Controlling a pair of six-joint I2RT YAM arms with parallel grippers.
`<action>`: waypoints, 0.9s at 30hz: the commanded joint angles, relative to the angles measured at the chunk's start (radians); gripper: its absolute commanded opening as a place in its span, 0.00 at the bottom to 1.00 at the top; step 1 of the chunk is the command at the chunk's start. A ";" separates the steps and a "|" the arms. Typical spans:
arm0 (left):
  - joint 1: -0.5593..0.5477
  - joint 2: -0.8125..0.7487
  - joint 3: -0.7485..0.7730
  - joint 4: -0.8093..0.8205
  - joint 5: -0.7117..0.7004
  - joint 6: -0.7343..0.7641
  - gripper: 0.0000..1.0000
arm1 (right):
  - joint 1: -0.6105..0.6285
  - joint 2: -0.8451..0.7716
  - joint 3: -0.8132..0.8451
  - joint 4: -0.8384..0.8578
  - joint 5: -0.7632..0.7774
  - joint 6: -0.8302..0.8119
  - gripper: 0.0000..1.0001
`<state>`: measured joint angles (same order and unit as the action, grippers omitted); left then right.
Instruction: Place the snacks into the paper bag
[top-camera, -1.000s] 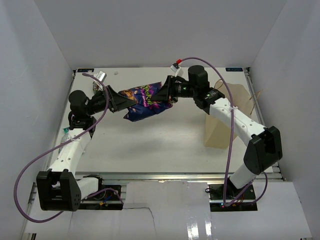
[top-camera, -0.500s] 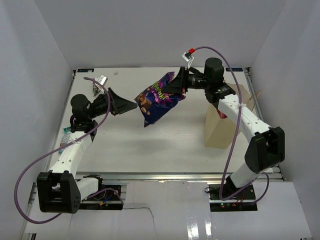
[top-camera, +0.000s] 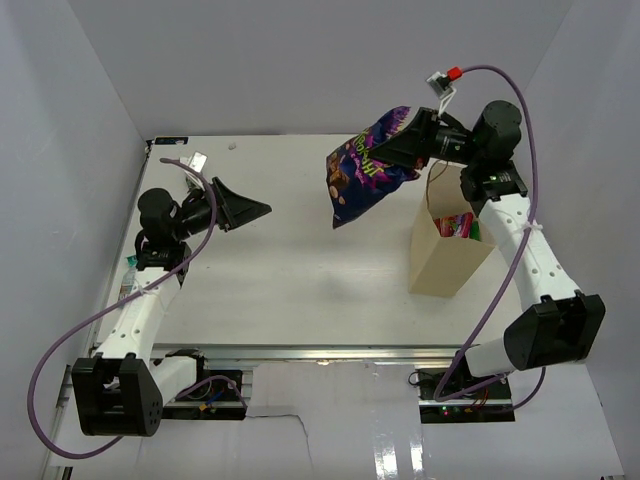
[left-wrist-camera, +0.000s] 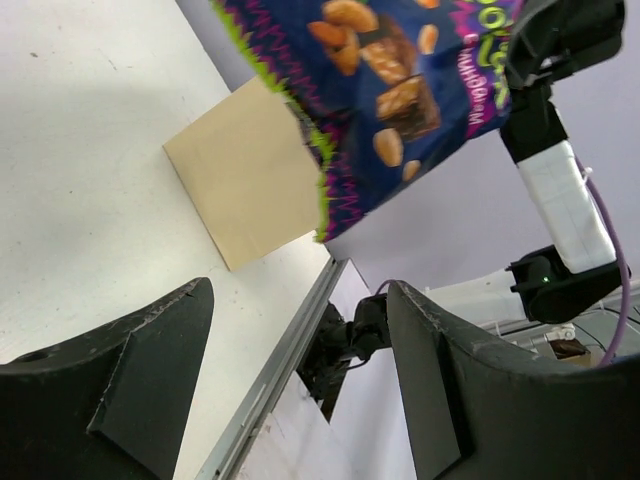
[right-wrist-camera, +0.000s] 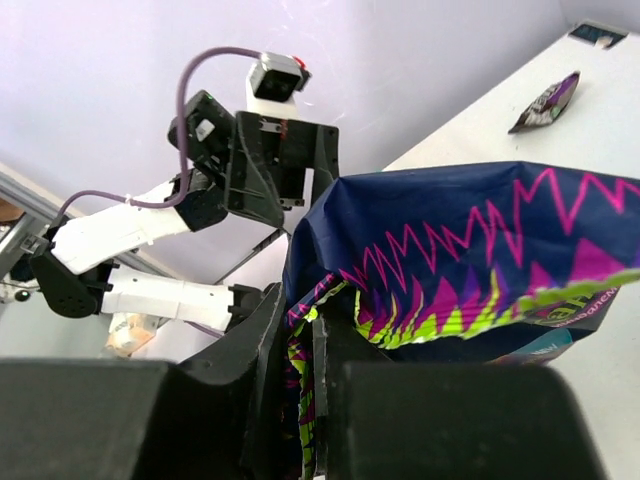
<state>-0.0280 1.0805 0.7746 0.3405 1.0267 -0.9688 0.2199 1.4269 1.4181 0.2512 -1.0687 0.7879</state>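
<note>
My right gripper (top-camera: 410, 135) is shut on the top edge of the big purple bag (top-camera: 365, 172), which hangs in the air left of the paper bag (top-camera: 440, 262). In the right wrist view the purple bag (right-wrist-camera: 470, 260) is pinched between my fingers (right-wrist-camera: 265, 350). The paper bag stands upright at the right, with a pink-red and green packet (top-camera: 458, 226) showing in its mouth. My left gripper (top-camera: 258, 211) is open and empty above the table's left part. The left wrist view shows the purple bag (left-wrist-camera: 400, 90) above and the paper bag (left-wrist-camera: 250, 180) beyond.
A small dark purple bar (right-wrist-camera: 545, 102) lies on the far table in the right wrist view. A small packet (top-camera: 200, 160) lies at the back left corner. A pale teal packet (top-camera: 131, 262) sits at the table's left edge by the left arm. Grey walls enclose the table.
My right gripper has carried the big purple bag up and to the right, away from the left gripper and towards the paper bag. My left gripper has let go and stays at the left, open.
</note>
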 joint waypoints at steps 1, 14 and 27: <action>0.007 -0.036 -0.026 -0.049 -0.030 0.061 0.80 | -0.056 -0.072 0.107 0.177 -0.030 0.042 0.08; 0.011 -0.051 -0.092 -0.115 -0.056 0.145 0.81 | -0.433 -0.079 0.335 0.244 -0.059 0.139 0.08; 0.013 -0.060 -0.095 -0.239 -0.088 0.271 0.81 | -0.717 -0.109 0.375 0.169 -0.148 0.097 0.08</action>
<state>-0.0216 1.0531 0.6781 0.1547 0.9569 -0.7650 -0.4686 1.3899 1.7393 0.3611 -1.2308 0.9260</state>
